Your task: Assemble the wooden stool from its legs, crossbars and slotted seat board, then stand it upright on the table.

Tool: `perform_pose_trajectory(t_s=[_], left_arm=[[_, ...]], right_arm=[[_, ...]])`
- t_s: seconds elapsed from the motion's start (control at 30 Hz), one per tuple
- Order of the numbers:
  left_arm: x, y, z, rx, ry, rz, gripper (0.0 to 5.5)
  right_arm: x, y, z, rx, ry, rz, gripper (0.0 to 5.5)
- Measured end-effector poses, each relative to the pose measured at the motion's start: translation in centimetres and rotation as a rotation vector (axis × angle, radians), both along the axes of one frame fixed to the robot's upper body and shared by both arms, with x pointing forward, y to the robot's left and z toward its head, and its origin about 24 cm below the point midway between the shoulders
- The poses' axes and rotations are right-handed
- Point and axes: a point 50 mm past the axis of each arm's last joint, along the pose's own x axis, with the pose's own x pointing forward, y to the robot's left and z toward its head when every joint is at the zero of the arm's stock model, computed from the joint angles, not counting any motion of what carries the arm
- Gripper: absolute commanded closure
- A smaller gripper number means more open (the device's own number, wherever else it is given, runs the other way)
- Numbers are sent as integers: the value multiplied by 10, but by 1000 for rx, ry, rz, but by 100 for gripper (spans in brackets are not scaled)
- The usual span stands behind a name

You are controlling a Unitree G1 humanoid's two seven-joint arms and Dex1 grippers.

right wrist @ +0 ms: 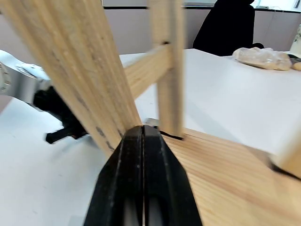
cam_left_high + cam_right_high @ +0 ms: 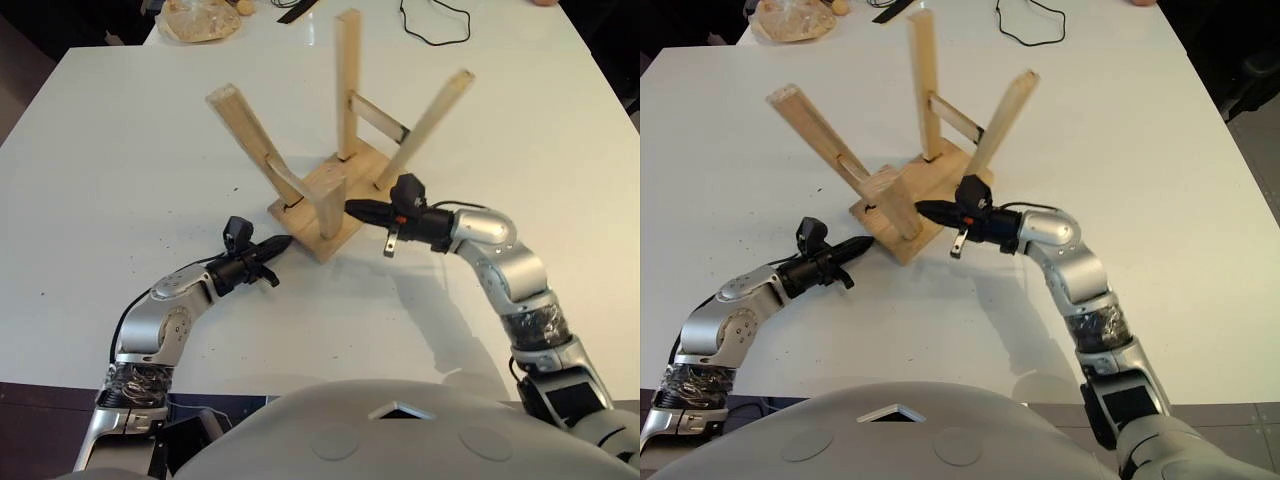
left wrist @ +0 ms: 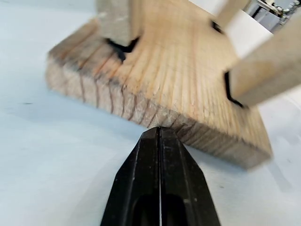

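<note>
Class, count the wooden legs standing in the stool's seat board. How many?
4 legs: one leaning left, one upright at the back, one leaning right, one nearest the robot.

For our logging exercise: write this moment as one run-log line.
stool: upside down on table | left gripper: shut, tip at seat board edge | right gripper: shut, tip partway up near leg

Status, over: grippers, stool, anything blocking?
Left gripper shut, tip at near edge of seat board. Right gripper shut, tip partway up near leg. Stool upside down, four legs up. Bag, cable at far edge, out of the way.
</note>
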Motion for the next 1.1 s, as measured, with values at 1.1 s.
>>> perform_pose_trajectory(t_s=[1.1], left_arm=[[-12,10,-3,-77,15,175,548]], right_arm=[[40,-164,191,1168,-95,-638,550]])
